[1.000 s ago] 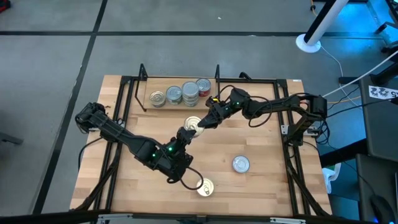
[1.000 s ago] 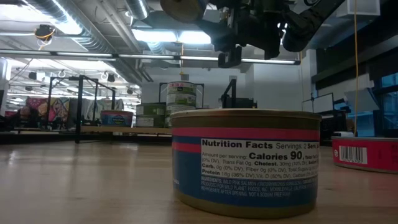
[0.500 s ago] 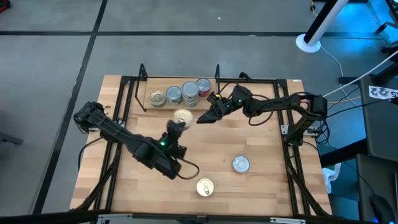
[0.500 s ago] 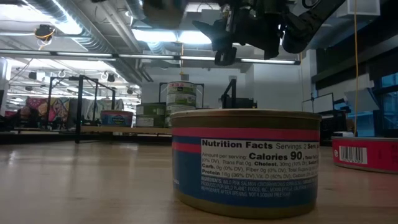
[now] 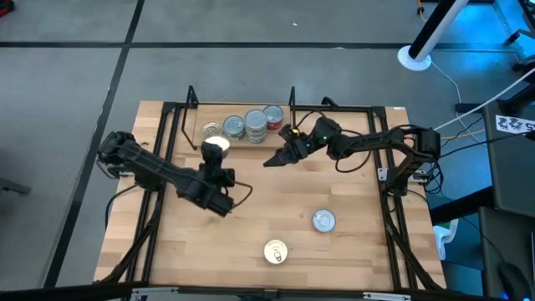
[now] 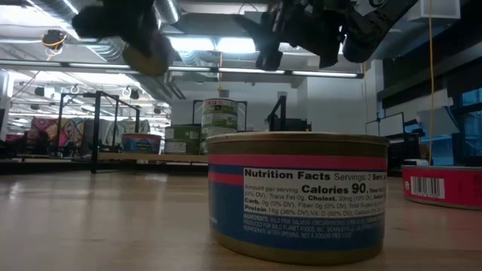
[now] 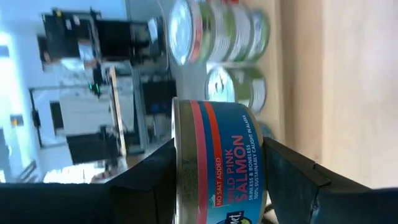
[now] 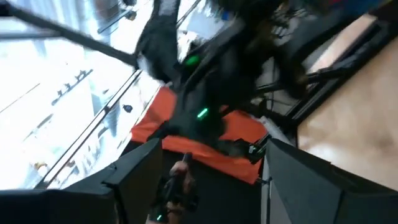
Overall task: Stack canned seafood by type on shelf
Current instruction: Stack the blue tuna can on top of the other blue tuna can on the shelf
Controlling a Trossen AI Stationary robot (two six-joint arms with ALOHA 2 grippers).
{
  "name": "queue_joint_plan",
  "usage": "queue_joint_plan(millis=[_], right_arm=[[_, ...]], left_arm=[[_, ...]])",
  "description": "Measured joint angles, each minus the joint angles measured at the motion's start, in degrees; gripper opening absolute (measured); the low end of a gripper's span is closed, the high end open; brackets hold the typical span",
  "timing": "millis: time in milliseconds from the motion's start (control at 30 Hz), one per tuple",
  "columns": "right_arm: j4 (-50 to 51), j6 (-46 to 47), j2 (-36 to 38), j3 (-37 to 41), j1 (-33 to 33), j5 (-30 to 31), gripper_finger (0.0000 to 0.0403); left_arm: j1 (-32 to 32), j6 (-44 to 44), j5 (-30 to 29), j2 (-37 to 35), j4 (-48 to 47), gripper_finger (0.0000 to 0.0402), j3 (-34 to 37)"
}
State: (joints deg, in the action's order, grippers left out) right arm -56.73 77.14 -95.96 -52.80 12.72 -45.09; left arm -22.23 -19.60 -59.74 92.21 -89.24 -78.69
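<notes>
My left gripper is shut on a blue-and-red pink salmon can, held in the air just in front of the shelf's left part. The same can shows blurred in the low view. Several cans stand in a row on the shelf, some stacked. My right gripper hangs open and empty in front of the shelf's right end, and nothing lies between its fingers. Two more cans rest on their bases on the tabletop. My left gripper pinches the salmon can across its two flat ends. One finger lies on the near part of the lid and the other lies under the bottom. The fingers come from the table's near side, slanting slightly down. The can is lifted clear, lid up.
The shelf's black uprights and the black frame rails border the work area. In the low view the near can fills the foreground, with a red-sided can to its right.
My left gripper has carried the salmon can from the middle of the table, beside my right gripper, toward the far left and the shelf's left part. Its wrist has rolled on the way. My right gripper has kept its place.
</notes>
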Motion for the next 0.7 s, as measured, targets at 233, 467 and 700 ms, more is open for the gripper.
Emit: queue_joint_plan(millis=[233,467,700], right_arm=[[-2.5,-1.5,0.0,0.0,-2.8,-0.9,0.0289],[-2.2,-6.3,0.0,0.0,-3.8,0.5,0.0289],[-1.7,-7.2,0.0,0.0,-3.8,0.5,0.0289]], left_arm=[[5.6,-2.7,0.8,-3.1,0.1,0.0189,8.9],[12.0,-0.1,2.4,-8.2,7.8,0.0189,17.3],[18.8,15.5,4.3,-10.2,25.6,0.0189,23.8]])
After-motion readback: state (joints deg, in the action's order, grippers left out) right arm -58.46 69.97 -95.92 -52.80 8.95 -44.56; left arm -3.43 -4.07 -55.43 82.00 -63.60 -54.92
